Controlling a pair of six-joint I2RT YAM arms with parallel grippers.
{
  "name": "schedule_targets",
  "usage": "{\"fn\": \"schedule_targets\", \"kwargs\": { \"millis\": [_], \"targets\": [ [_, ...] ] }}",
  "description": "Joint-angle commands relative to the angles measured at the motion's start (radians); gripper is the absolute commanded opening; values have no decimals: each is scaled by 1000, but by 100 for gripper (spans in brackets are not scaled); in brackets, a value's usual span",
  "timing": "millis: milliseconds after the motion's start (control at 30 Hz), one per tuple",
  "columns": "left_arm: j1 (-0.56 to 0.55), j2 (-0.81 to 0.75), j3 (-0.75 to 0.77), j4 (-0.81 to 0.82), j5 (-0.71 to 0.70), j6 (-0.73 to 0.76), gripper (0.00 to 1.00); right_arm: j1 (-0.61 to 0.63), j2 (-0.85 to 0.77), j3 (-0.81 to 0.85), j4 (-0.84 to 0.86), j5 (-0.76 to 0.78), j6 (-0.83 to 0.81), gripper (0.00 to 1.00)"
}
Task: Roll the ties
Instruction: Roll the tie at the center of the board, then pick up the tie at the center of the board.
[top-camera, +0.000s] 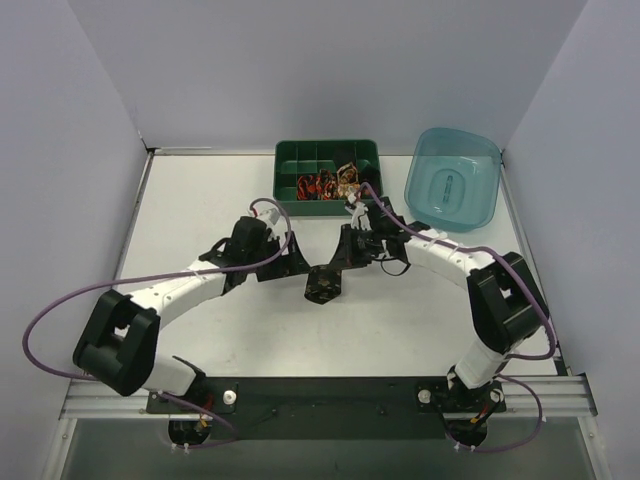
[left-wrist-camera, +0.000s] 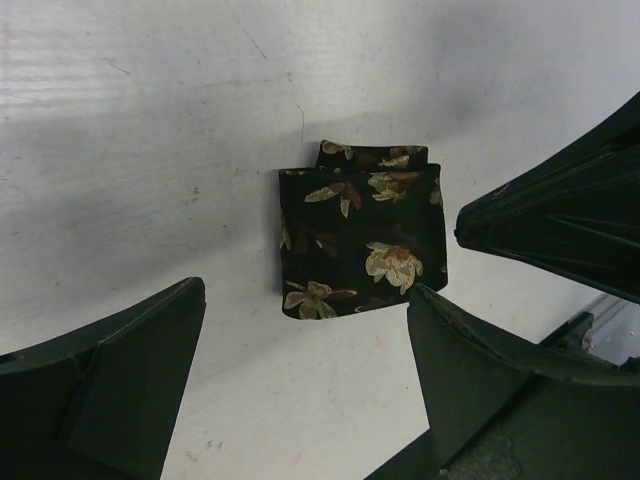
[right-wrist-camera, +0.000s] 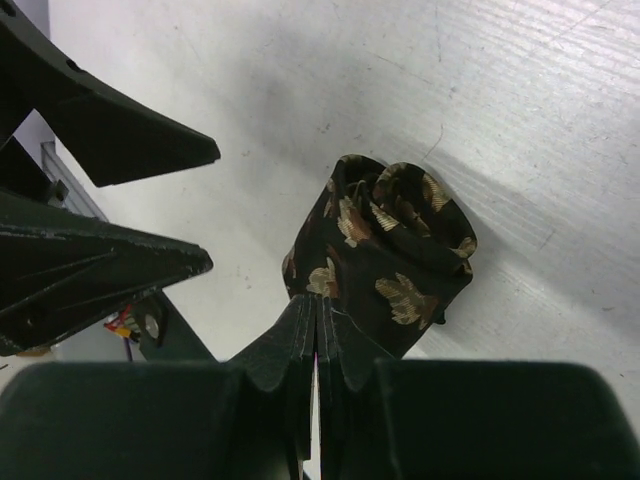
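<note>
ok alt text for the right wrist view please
A rolled black tie with gold flower motifs lies on the white table, the right claw shut with its tips at the tie's near edge. The open left claw reaches in from the left.

White table (top-camera: 200, 200), pale walls (top-camera: 320, 70), perhaps lavender
</note>
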Motion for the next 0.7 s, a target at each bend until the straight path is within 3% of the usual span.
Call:
{"fn": "schedule_targets", "kwargs": {
  "millis": [0,667],
  "targets": [
    [22,91,-33,186,204,-62,92,6,25,-19,-18,53,-44,0],
    [-3,364,-97,491,341,-168,88,11,17,-110,-30,98,-30,0]
  ]
}}
